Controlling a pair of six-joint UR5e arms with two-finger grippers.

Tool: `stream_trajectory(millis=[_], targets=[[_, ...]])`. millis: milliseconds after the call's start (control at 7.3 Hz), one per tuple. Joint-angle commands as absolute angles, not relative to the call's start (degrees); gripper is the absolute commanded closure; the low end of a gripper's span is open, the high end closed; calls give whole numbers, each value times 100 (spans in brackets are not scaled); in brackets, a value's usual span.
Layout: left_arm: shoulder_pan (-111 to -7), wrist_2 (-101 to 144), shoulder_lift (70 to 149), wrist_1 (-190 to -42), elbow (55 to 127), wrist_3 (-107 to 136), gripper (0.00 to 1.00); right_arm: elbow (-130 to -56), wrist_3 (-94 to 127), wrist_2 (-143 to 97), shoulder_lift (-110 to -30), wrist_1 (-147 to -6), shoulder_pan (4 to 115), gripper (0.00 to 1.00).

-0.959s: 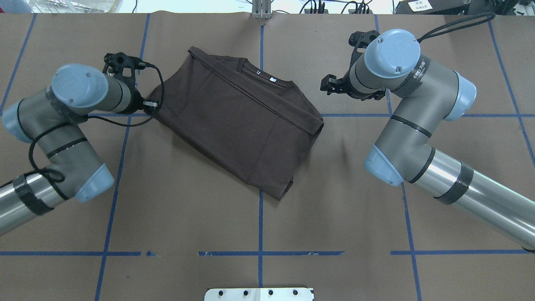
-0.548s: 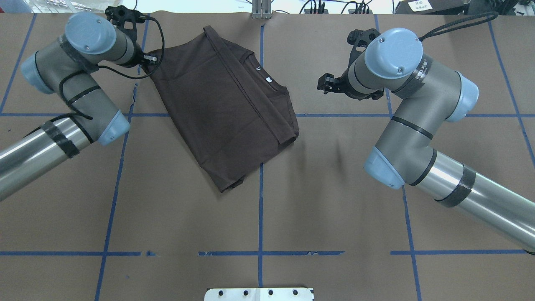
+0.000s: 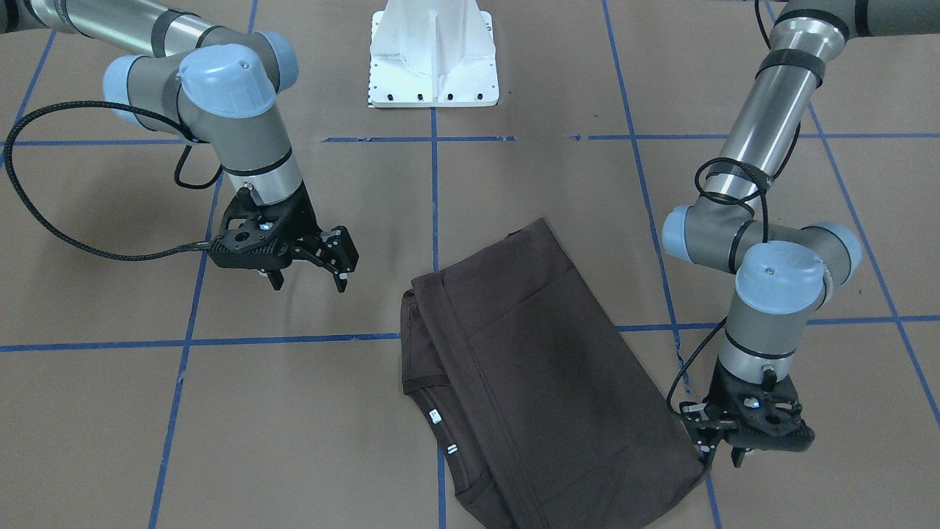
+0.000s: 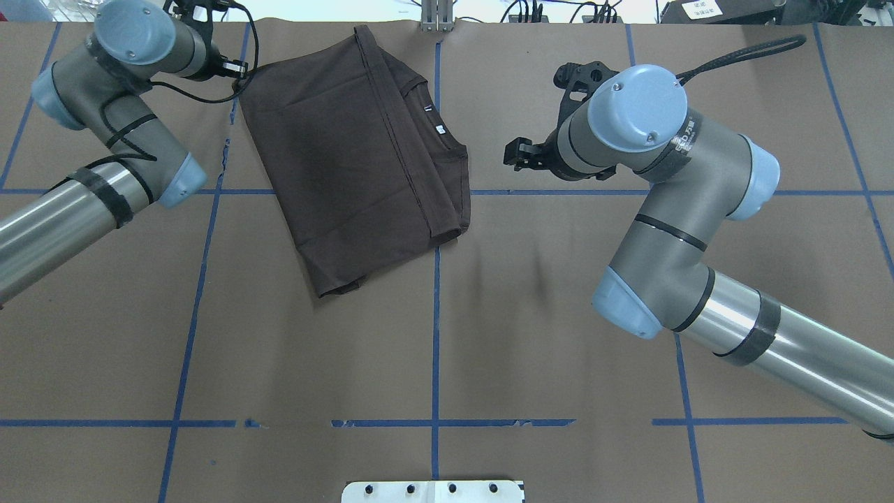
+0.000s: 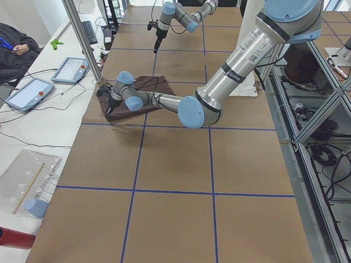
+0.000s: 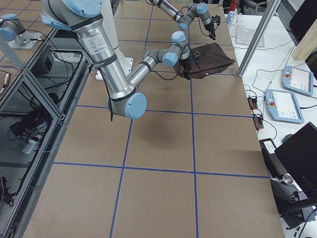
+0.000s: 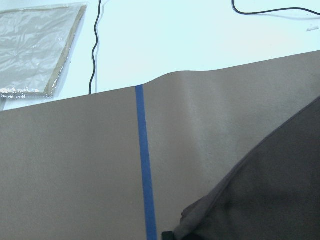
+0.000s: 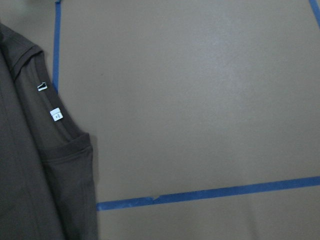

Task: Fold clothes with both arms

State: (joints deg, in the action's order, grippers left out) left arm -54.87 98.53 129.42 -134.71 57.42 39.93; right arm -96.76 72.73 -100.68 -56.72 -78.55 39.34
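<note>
The dark brown T-shirt lies folded and skewed on the far middle of the table, with its collar and white neck tags toward the right. It also shows in the front view and in the right wrist view. My left gripper is opening at the shirt's far left corner, low at the table, which the front view also shows. My right gripper is open and empty. It hovers just right of the collar, apart from the cloth, as the overhead view shows.
The table's far edge runs close behind the shirt, with cables beyond it. The white base pedestal stands at the near side. Blue tape lines grid the brown surface. A plastic sheet lies past the edge.
My left gripper has dragged the shirt's corner farther away and leftward, swinging the whole shirt to the left and turning it. My right gripper has shifted left, toward the collar.
</note>
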Motion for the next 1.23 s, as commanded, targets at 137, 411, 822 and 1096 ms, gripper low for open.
stream_trajectory(millis=[137, 411, 822, 1096], targets=[[-5537, 10670, 11956, -13623, 7027, 3770, 0, -8181, 8083, -9723, -4392, -7488, 3710, 23], [-5537, 10670, 11795, -13623, 7216, 3797, 0, -7141, 8191, -9459, -3947, -6877, 3517, 34], [-5528, 10670, 11751, -13632, 7216, 3832, 0, -6548, 8104, -9282, -3735, -6759, 3393, 41], [-5528, 10670, 11725, -13641, 7216, 3832, 0, -6399, 7955, -9106, -3735, -6759, 3366, 44]])
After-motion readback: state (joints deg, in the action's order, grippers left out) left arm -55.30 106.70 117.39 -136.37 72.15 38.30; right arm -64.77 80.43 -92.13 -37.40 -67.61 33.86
